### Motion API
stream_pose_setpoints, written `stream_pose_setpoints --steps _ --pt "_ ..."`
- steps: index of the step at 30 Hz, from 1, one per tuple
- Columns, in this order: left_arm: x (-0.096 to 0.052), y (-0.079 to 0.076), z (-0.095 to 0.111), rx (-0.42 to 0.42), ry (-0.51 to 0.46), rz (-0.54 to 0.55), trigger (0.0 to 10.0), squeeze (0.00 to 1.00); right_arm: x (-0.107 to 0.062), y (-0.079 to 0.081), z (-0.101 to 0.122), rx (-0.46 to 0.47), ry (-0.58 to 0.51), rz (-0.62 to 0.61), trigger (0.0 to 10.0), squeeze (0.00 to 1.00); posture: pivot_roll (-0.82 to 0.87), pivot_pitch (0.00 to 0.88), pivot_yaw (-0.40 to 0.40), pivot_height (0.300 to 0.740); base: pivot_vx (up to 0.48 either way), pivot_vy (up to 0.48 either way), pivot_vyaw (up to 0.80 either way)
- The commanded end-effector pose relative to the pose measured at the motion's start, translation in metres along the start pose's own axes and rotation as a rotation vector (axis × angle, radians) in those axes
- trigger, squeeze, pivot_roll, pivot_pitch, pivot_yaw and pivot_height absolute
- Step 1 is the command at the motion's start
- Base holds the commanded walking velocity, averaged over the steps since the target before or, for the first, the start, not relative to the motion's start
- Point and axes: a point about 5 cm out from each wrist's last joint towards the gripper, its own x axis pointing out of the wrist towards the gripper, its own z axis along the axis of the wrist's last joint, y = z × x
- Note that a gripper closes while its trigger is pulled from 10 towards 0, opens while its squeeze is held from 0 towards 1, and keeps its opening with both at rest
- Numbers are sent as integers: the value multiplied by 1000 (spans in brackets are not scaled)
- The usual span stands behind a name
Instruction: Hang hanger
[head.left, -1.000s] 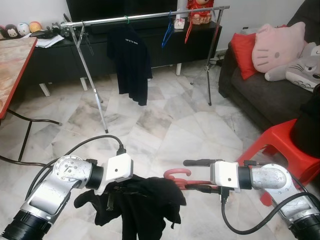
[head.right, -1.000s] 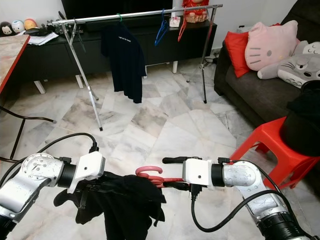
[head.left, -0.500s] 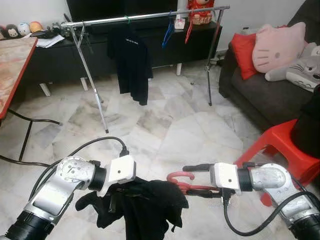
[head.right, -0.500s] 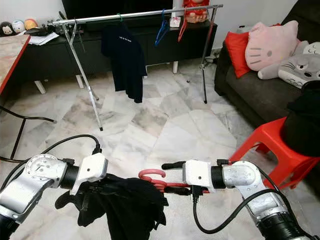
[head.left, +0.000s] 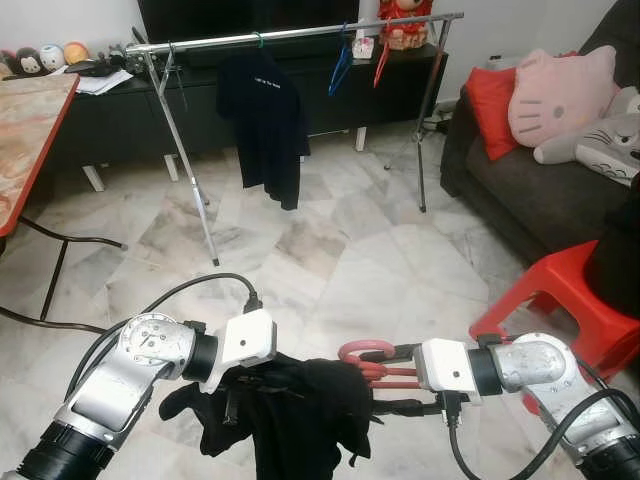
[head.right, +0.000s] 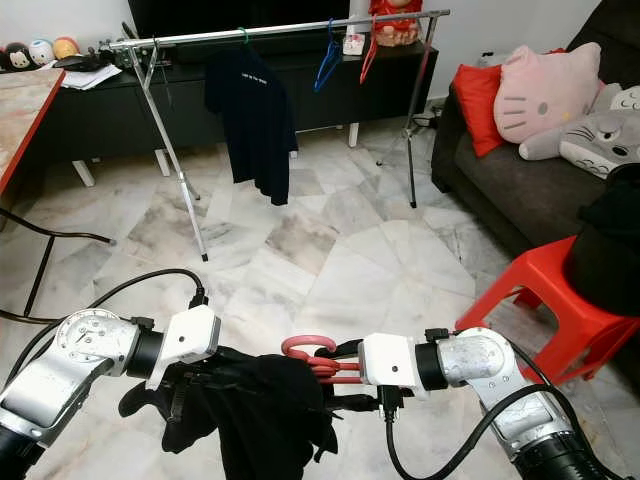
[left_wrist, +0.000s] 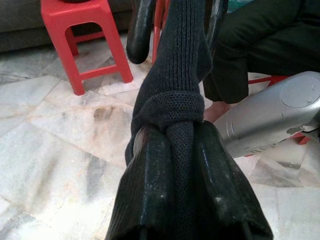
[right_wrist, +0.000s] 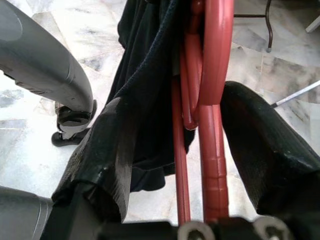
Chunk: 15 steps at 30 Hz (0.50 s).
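My left gripper (head.left: 236, 398) is shut on a black garment (head.left: 300, 412) that hangs in a bunch low in front of me; in the left wrist view the knit cloth (left_wrist: 175, 95) is pinched between both fingers (left_wrist: 150, 175). My right gripper (head.left: 397, 380) is shut on a red hanger (head.left: 364, 352), whose hook touches the garment's right edge. In the right wrist view the red hanger (right_wrist: 216, 75) runs between the fingers (right_wrist: 105, 150), with dark cloth beside it. A silver clothes rack (head.left: 290, 33) stands across the room.
On the rack hang a black T-shirt (head.left: 265, 125), a blue hanger (head.left: 338, 70) and a red hanger (head.left: 383, 62). A red stool (head.left: 560, 290) and a sofa (head.left: 540, 190) with cushions are at the right. A table (head.left: 25, 130) is at the left. Marble floor lies between.
My right gripper has carried the red hanger left and a little lower, up against the black garment. The left gripper has shifted slightly right with the garment.
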Motion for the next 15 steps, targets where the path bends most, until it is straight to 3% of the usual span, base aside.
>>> stream_pose_setpoints --steps 1,5,14,15 --pt "-1 5 12 46 -25 5 10000 0 0 -2 3 -25 0 -5 10000 0 -58 0 -38 740 0 0 0" --pt "-1 5 11 44 -24 13 10000 0 -3 -11 6 -42 -9 -79 10000 0 -61 0 -36 740 0 0 0" --pt "0 5 10 42 -23 17 10000 0 -8 -11 4 -33 16 -59 10000 0 -62 0 -38 740 0 0 0" --pt "0 6 10 41 -22 17 10000 0 -8 -10 4 -30 17 -56 9176 0 -62 0 -38 740 0 0 0"
